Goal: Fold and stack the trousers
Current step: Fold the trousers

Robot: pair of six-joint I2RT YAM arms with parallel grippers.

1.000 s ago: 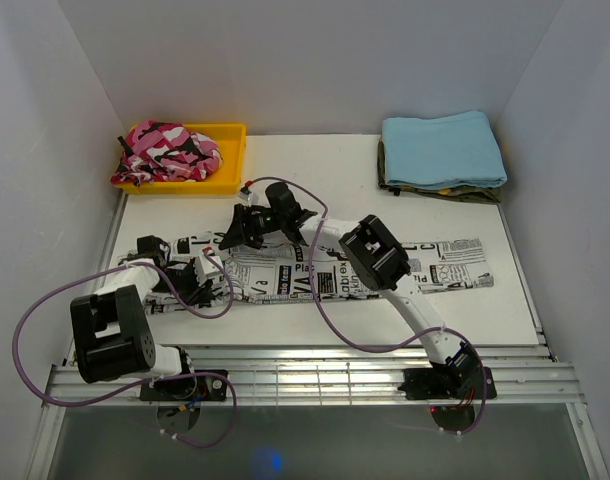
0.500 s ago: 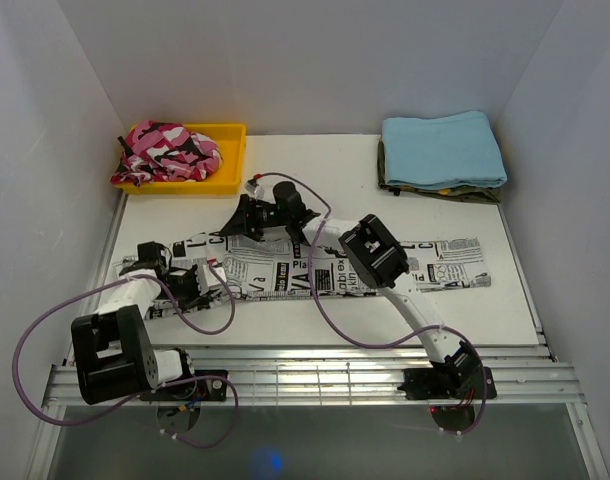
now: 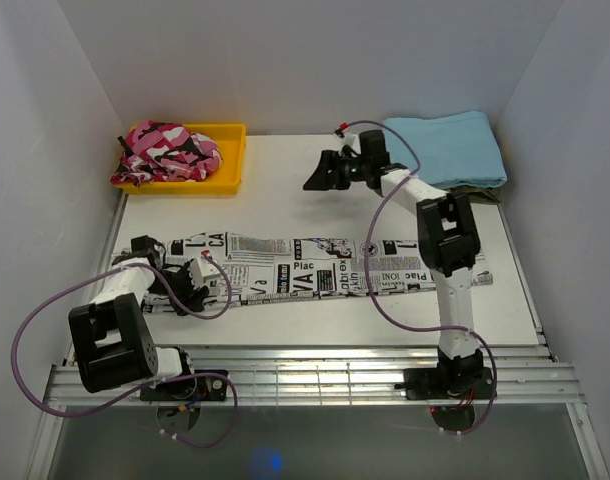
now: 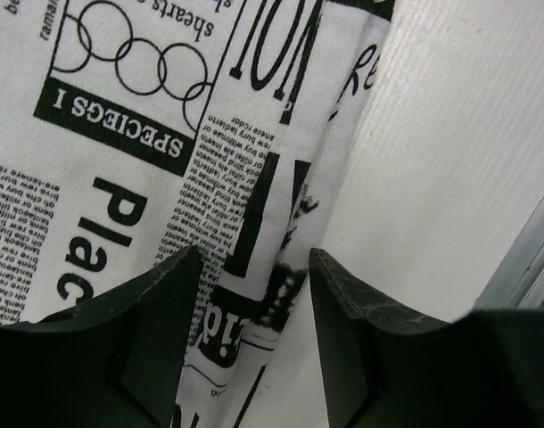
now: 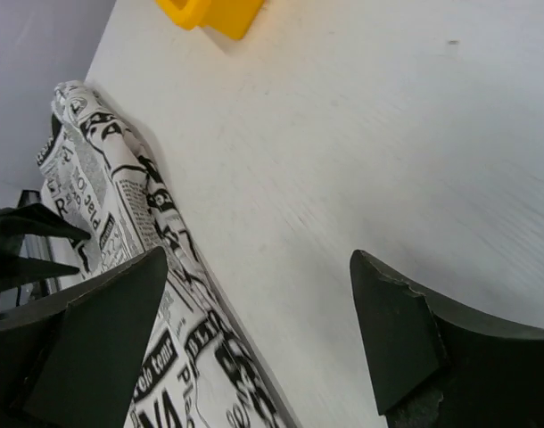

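**Now that both tools have let go, the long fold lies flat**

As I loosen my left tool point(image 3: 190, 278) at the near left end of the trousers point(image 3: 315, 275), its fingers spread apart and straddle the folded edge without pinching it; printed cloth and bare table point(image 3: 285, 195) show between them. A moment ago the same tool was nearly pressed together on that end, so I read this as the release after the laying-down.

The trousers themselves have hardly changed. A second back they already lay long and mostly flat under my two arms; they still run as one long narrow strip across the middle of the table, from just beside my left tool to well over on the right, flat and with fairly straight edges.

Farther back, my right tool point(image 3: 315, 178) has swung off the cloth and hovers above the bare far side of the table, fingers spread wide, holding nothing.

At the very back, the yellow tray point(image 3: 230, 160) with the pink garment point(image 3: 170, 150) and the blue folded cloth point(image 3: 440, 148) sit untouched.

I judge the lengthwise fold done; the crosswise folds and the stacking remain.
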